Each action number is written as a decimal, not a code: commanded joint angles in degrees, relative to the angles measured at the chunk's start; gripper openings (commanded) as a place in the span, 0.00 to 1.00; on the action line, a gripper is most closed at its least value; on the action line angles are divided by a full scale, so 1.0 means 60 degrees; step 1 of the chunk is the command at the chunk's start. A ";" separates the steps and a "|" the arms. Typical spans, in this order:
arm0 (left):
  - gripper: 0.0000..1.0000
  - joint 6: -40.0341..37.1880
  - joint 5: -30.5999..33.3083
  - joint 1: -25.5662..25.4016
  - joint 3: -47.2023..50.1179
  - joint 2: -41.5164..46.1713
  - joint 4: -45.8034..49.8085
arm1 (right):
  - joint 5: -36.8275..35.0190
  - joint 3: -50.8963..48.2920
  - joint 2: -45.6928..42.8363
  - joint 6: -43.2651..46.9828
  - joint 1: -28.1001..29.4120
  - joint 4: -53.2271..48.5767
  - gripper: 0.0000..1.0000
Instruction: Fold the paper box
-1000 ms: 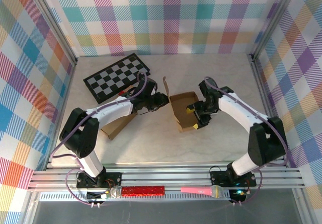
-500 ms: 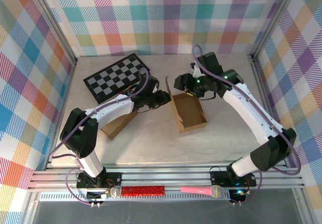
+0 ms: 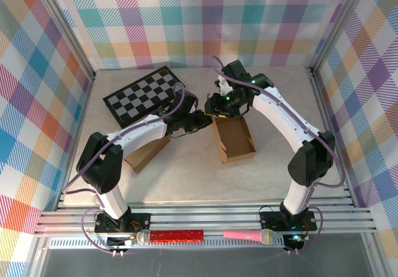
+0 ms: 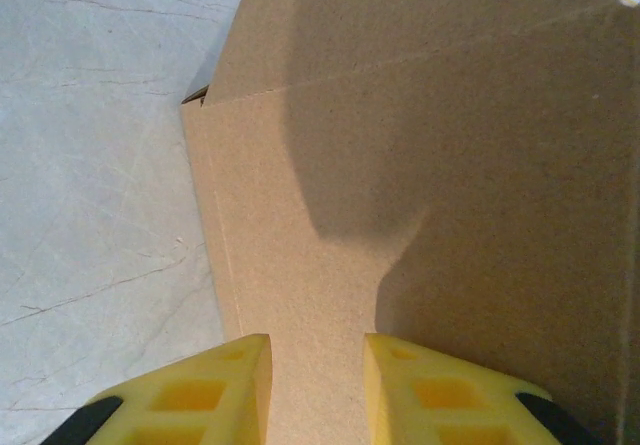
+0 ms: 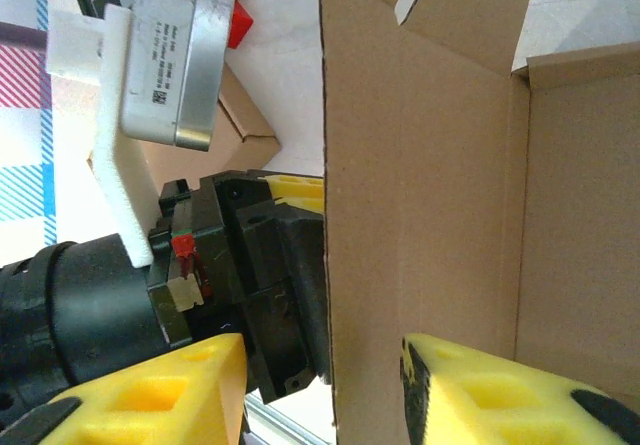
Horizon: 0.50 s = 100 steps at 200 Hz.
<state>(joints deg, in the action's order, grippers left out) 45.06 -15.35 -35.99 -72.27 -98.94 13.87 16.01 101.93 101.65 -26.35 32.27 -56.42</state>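
The paper box (image 3: 236, 141) is an open brown tray in the middle of the table, with one flap (image 3: 209, 106) standing up at its far left corner. My left gripper (image 3: 203, 121) reaches that corner from the left. Brown card (image 4: 400, 165) fills the gap between its yellow fingers (image 4: 225, 390), but the left gripper (image 4: 317, 390) is still part open. My right gripper (image 3: 216, 104) hangs over the same flap (image 5: 420, 165). Here the right gripper (image 5: 322, 395) is open, its jaws astride the flap's edge. The left gripper's fingers (image 5: 296, 191) disappear behind the card.
A chessboard (image 3: 144, 95) lies at the back left. A second brown box (image 3: 146, 154) sits under my left arm. A red tube (image 3: 177, 234) and a pink microphone (image 3: 252, 234) rest on the front rail. Bare marble lies near and right of the box.
My right arm has swung from the box's near right side up to its far left corner, and its jaws have narrowed. The left gripper has stayed at the flap.
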 commanded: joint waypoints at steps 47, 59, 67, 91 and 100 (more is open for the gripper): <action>0.29 -0.0382 0.0119 -0.0096 -0.0431 -0.0021 0.0617 | -0.0695 0.0663 0.0469 -0.0852 0.0172 -0.0166 0.20; 0.30 -0.0407 0.0170 -0.0092 -0.0461 0.0056 0.0697 | -0.1030 0.0596 0.0398 -0.1301 0.0173 -0.0113 0.13; 0.30 -0.0358 0.0199 -0.0082 -0.0465 0.0128 0.0726 | -0.1255 0.0499 0.0300 -0.1617 0.0171 -0.0025 0.09; 0.32 -0.0273 0.0372 -0.0080 -0.0518 0.0421 0.0872 | -0.2027 0.0243 -0.0107 -0.2581 0.0173 0.0211 0.00; 0.32 -0.0274 0.0427 -0.0067 -0.0549 0.0527 0.0992 | -0.2316 0.0225 -0.0220 -0.3002 0.0177 0.0219 0.00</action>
<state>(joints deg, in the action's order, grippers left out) 43.88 -13.78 -35.99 -73.36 -98.91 17.32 7.49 103.96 103.88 -36.12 32.99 -56.21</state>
